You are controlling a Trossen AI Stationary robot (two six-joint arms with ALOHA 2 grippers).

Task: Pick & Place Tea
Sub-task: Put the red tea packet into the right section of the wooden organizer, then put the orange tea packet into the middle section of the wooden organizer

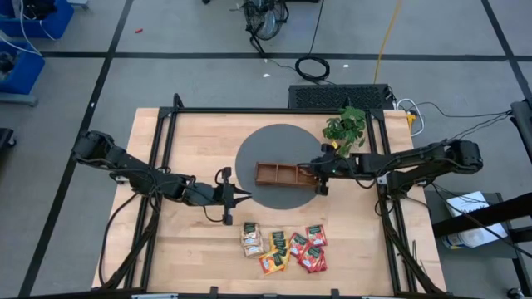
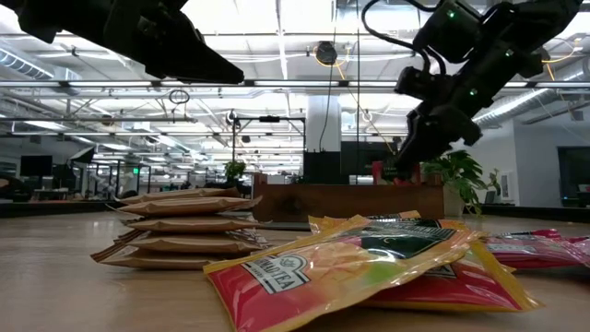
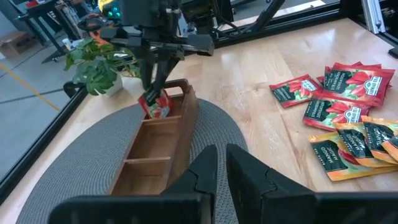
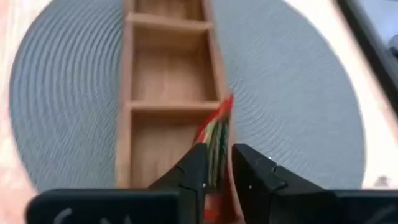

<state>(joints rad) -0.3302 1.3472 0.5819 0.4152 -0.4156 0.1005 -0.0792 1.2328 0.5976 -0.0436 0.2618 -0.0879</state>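
A brown wooden three-compartment tray (image 1: 283, 174) lies on a round grey mat (image 1: 262, 145). My right gripper (image 4: 219, 155) hangs over the tray's right end compartment. A red tea sachet (image 3: 159, 107) stands on edge between its slightly parted fingers, with its lower part inside that compartment. The other tea sachets (image 1: 287, 247), red, orange-yellow and beige, lie in a loose pile on the wood near the table's front edge. My left gripper (image 1: 245, 198) waits shut and empty above the table, left of the mat. My right gripper comes slanting down from the table's right side, a finger (image 4: 198, 165) on either flat face of the red sachet's upper part (image 4: 217, 134). The sachet stands tilted inside the tray's end compartment. I cannot tell whether the fingers still touch it.
A small green leafy plant (image 1: 347, 127) stands just beyond the mat at the far right, close behind my right arm. The tray's middle and left compartments (image 4: 168, 81) are bare wood. A black frame (image 1: 158, 133) runs round the tabletop.
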